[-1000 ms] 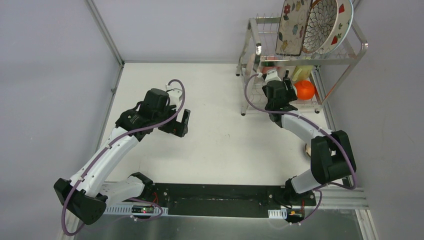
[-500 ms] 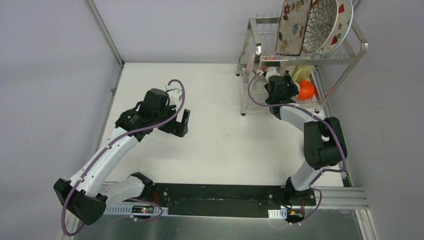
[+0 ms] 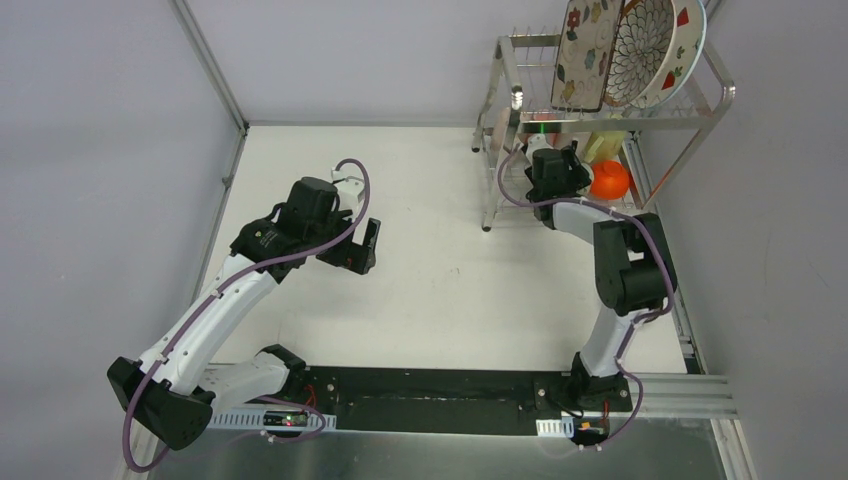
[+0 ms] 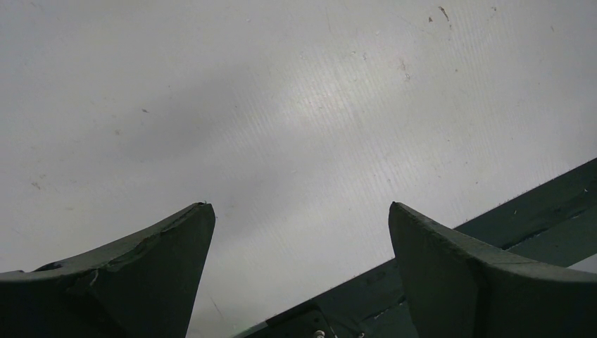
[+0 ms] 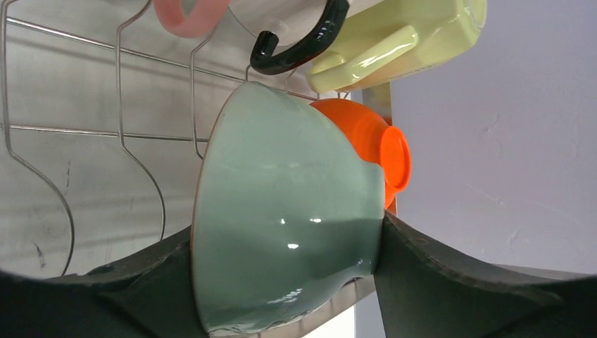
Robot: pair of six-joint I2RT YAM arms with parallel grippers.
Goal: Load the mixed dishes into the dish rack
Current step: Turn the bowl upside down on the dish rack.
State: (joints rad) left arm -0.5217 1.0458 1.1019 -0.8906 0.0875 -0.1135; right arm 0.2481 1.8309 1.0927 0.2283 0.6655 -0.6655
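Observation:
The silver wire dish rack [image 3: 718, 92] stands at the far right of the table. Its upper shelf holds a floral rectangular plate [image 3: 583, 50], a brown-petal round plate [image 3: 640, 45] and a strawberry plate [image 3: 683, 55] on edge. My right gripper [image 5: 285, 243] is shut on a pale green bowl [image 5: 281, 211], held on its side inside the lower shelf. A red-orange bowl [image 5: 369, 141] lies just behind it; a yellow cup [image 5: 401, 35], a pink cup handle [image 5: 186, 17] and a dark handle [image 5: 303, 42] sit beyond. My left gripper [image 4: 299, 225] hangs open over the bare table.
The rack's wire dividers [image 5: 134, 120] run left of the green bowl. A grey wall [image 3: 780, 200] stands close on the right of the rack. The black base rail [image 3: 440, 395] lies along the near edge.
My right arm has reached farther into the rack's lower shelf with the green bowl, its elbow folding upward. The left arm has not moved.

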